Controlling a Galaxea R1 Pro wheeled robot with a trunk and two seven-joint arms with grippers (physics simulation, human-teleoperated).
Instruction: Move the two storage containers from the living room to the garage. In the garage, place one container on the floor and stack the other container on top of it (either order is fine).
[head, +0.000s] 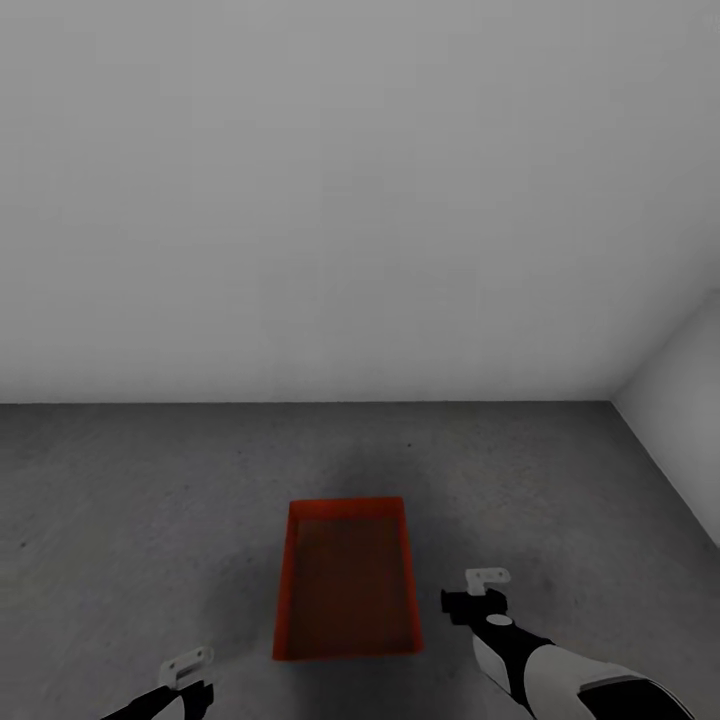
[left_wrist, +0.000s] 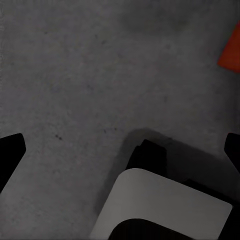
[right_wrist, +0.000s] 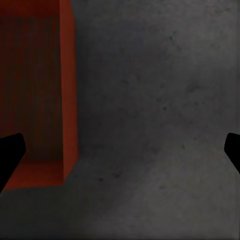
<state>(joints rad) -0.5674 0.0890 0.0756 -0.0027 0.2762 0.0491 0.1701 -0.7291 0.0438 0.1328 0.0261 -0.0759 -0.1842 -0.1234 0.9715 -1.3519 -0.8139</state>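
An orange-red open-top storage container (head: 348, 580) stands on the dark grey concrete floor (head: 120, 500) of the garage, straight ahead of me. I cannot tell whether another container sits nested inside it. My left gripper (head: 188, 668) hovers low to the container's left, open and empty; its wrist view catches one orange corner of the container (left_wrist: 231, 52). My right gripper (head: 487, 590) is just right of the container, open with nothing between its fingers. In the right wrist view the container's wall and inside (right_wrist: 35, 90) lie beside the gripper (right_wrist: 120, 152).
A plain white wall (head: 350, 200) rises a short way behind the container. It meets a side wall (head: 680, 430) in a corner at the right. A white and black part of the robot (left_wrist: 160, 205) appears below the left gripper (left_wrist: 120, 152).
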